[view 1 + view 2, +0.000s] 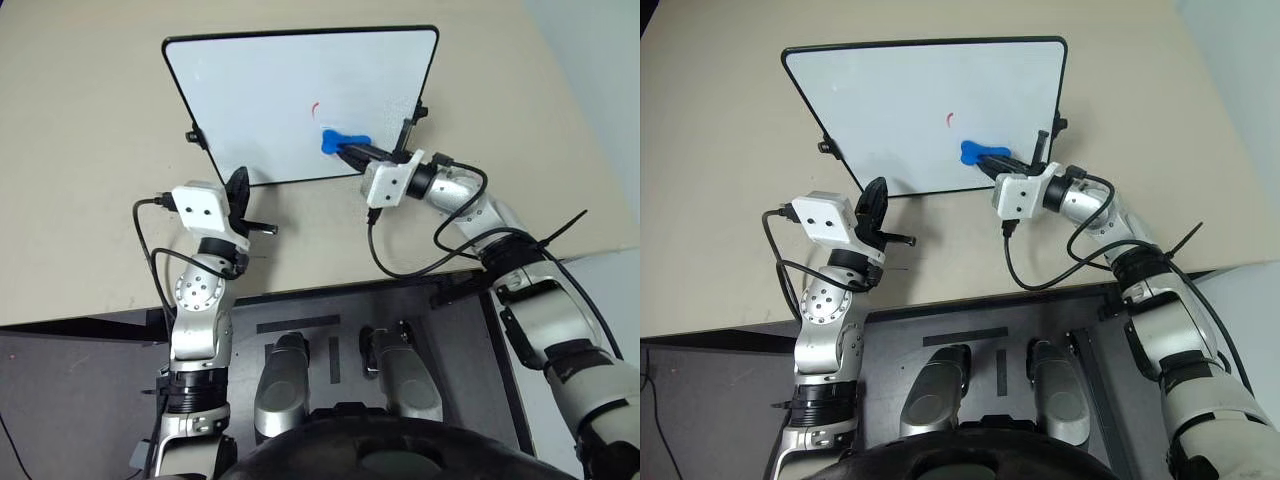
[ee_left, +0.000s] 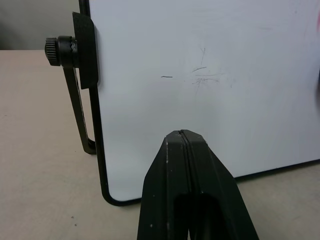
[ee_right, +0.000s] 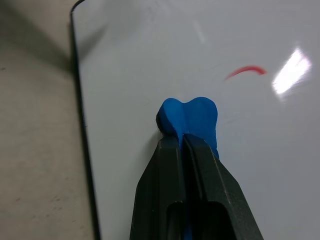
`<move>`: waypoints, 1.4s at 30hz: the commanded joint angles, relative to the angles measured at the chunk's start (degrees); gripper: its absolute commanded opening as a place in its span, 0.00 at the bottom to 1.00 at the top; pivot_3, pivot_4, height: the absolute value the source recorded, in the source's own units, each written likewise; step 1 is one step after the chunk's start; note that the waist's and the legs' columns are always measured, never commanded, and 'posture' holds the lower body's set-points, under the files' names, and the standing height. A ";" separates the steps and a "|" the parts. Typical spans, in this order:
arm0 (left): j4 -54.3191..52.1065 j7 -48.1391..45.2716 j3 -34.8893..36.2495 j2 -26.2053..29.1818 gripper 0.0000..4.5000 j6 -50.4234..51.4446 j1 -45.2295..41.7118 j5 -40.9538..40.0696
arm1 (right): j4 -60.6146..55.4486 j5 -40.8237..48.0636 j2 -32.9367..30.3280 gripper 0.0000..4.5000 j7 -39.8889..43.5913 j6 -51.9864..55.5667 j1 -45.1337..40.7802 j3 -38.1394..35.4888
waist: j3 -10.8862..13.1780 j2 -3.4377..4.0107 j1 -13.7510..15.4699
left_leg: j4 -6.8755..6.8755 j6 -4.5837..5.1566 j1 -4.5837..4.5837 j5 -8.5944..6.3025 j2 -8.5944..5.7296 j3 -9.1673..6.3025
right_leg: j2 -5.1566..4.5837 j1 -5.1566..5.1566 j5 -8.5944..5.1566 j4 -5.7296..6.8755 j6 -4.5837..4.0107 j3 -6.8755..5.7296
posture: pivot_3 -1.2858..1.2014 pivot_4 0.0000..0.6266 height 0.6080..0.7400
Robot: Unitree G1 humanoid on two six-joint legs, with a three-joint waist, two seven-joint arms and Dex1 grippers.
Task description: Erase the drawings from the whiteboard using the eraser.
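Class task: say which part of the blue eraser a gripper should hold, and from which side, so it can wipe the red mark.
Grip the eraser at its rear end, from the board's near edge, as the right gripper does. Its squashed front lobes then stick out past the shut fingers against the whiteboard, with the red mark just beyond them.

Whiteboard (image 1: 270,100): white face, thin black frame, black side clips. Faint grey pen traces on face near left edge. Drawing (image 1: 315,106): short red arc, plain stroke. Eraser (image 1: 338,141): bright blue, solid, no pattern. Right gripper (image 3: 182,142): fingers matte black. Left gripper (image 2: 186,137): fingers matte black. Wrist housings white, arm links silver-grey, cables black. Desk (image 1: 80,150): plain beige, no pattern.
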 commanded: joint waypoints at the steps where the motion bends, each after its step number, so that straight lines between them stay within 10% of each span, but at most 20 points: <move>1: -0.81 -0.14 0.24 0.29 0.00 -1.27 -0.58 0.12 | -0.24 0.09 -0.35 0.01 -0.71 0.46 -1.31 -0.97 | 0.00 0.00 -0.01 | -0.01 0.00 0.00 0.00 0.00 0.00 | 0.00 0.00 0.00 -0.01 0.00 0.00 | 0.52 0.24 1.00; 31: -0.43 -0.57 -0.19 0.15 0.00 -1.53 -0.88 0.07 | -5.41 1.09 -0.27 0.01 2.01 1.67 1.64 -0.96 | 0.00 0.01 -0.13 | -0.09 -0.05 -0.08 -0.20 0.01 0.00 | -0.01 -0.18 0.08 -0.23 -0.03 -0.03 | 0.52 0.24 1.00; 39: -0.30 -1.49 0.42 1.01 0.00 -1.05 -1.09 -0.53 | -28.53 20.13 -7.74 0.01 21.67 19.44 17.08 -2.79 | -0.01 -0.01 0.26 | -0.08 -0.08 -0.18 -0.27 -0.03 0.08 | 0.02 -0.08 0.01 -0.52 0.08 -0.05 | 0.52 0.24 1.00; 42: 0.04 -1.82 0.20 1.12 0.00 -0.93 -1.39 -0.62 | -36.27 24.26 -10.73 0.17 25.09 27.62 22.29 -4.03 | 0.00 -0.02 0.23 | -0.06 -0.07 -0.18 -0.31 -0.07 0.13 | 0.00 -0.02 -0.04 -0.58 0.16 -0.01 | 0.52 0.24 1.00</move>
